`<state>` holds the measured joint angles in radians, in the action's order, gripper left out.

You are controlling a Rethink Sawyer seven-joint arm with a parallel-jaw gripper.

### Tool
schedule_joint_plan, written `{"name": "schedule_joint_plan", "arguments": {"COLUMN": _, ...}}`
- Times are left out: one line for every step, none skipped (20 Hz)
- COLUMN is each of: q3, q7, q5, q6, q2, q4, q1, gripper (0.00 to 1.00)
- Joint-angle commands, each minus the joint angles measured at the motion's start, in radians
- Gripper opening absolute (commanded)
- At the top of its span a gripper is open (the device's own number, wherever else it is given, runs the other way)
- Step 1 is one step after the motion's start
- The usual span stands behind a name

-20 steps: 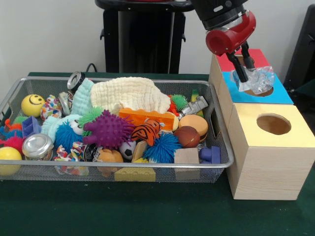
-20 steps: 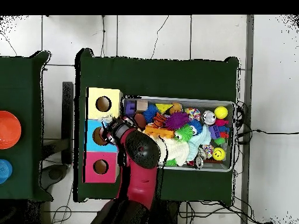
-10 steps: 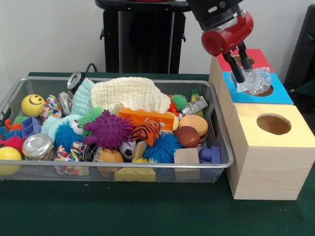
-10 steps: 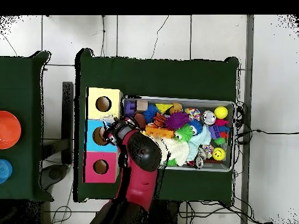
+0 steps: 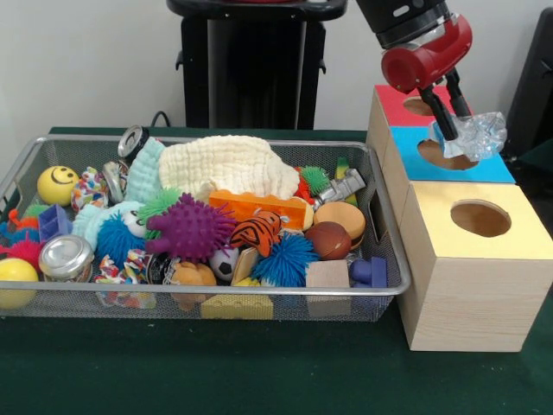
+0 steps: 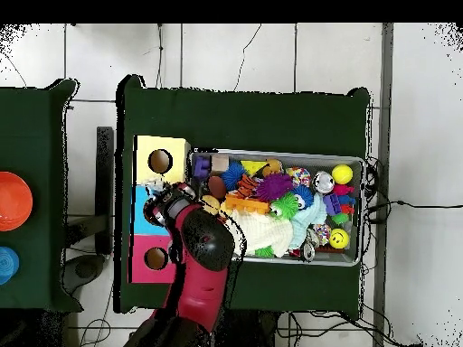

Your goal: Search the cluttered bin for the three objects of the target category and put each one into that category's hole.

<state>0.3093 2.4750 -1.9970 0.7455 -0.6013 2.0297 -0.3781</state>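
Dozens of toys are crowding the wire bin (image 5: 380, 216) on the left; to its right, the pincer (image 5: 456, 121) is gripping a crumpled clear plastic wrapper (image 5: 479, 134) above the blue box's hole (image 5: 441, 154), apparently positioning it for dropping in.

No readable text, label, brand or number is seen; only a smiley face is drawn on the yellow ball (image 5: 57, 184) at the bin's (image 5: 259, 298) left end.

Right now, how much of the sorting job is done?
Nothing shows as finished. In hand: the gripper holds a crinkly clear plastic wad over the blue-topped box's hole. Left: dropping it in, then more searching in the wire mesh bin.
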Motion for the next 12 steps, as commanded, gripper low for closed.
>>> {"name": "schedule_joint_plan", "arguments": {"q3": -0.1, "q7": -0.252, "q5": -0.086, "q6": 0.086, "q2": 0.018, "q4": 0.036, "q1": -0.024, "gripper": 0.0}}
{"name": "schedule_joint_plan", "arguments": {"q3": -0.098, "q7": -0.245, "q5": -0.084, "q6": 0.086, "q2": 0.016, "q4": 0.036, "q1": -0.028, "gripper": 0.0}}
{"name": "schedule_joint_plan", "arguments": {"q3": -0.098, "q7": -0.252, "q5": -0.091, "q6": 0.089, "q2": 0.023, "q4": 0.036, "q1": -0.029, "gripper": 0.0}}
{"name": "schedule_joint_plan", "arguments": {"q3": -0.098, "q7": -0.252, "q5": -0.089, "q6": 0.091, "q2": 0.024, "q4": 0.037, "q1": -0.03, "gripper": 0.0}}
{"name": "schedule_joint_plan", "arguments": {"q3": -0.099, "q7": -0.271, "q5": -0.097, "q6": 0.101, "q2": 0.038, "q4": 0.037, "q1": -0.022, "gripper": 0.0}}
{"name": "schedule_joint_plan", "arguments": {"q3": -0.1, "q7": -0.28, "q5": -0.097, "q6": 0.108, "q2": 0.041, "q4": 0.037, "q1": -0.018, "gripper": 0.0}}
{"name": "schedule_joint_plan", "arguments": {"q3": -0.102, "q7": -0.294, "q5": -0.095, "q6": 0.115, "q2": 0.053, "q4": 0.034, "q1": -0.008, "gripper": 0.0}}
{"name": "schedule_joint_plan", "arguments": {"q3": -0.101, "q7": -0.295, "q5": -0.09, "q6": 0.118, "q2": 0.055, "q4": 0.034, "q1": -0.005, "gripper": 0.0}}
{"name": "schedule_joint_plan", "arguments": {"q3": -0.101, "q7": -0.301, "q5": -0.084, "q6": 0.125, "q2": 0.057, "q4": 0.035, "q1": 0.0, "gripper": 0.0}}
{"name": "schedule_joint_plan", "arguments": {"q3": -0.1, "q7": -0.305, "q5": -0.083, "q6": 0.128, "q2": 0.059, "q4": 0.035, "q1": 0.002, "gripper": 0.0}}
{"name": "schedule_joint_plan", "arguments": {"q3": -0.102, "q7": -0.312, "q5": -0.077, "q6": 0.139, "q2": 0.062, "q4": 0.035, "q1": 0.008, "gripper": 0.0}}
{"name": "schedule_joint_plan", "arguments": {"q3": -0.104, "q7": -0.322, "q5": -0.075, "q6": 0.151, "q2": 0.066, "q4": 0.037, "q1": 0.015, "gripper": 0.0}}
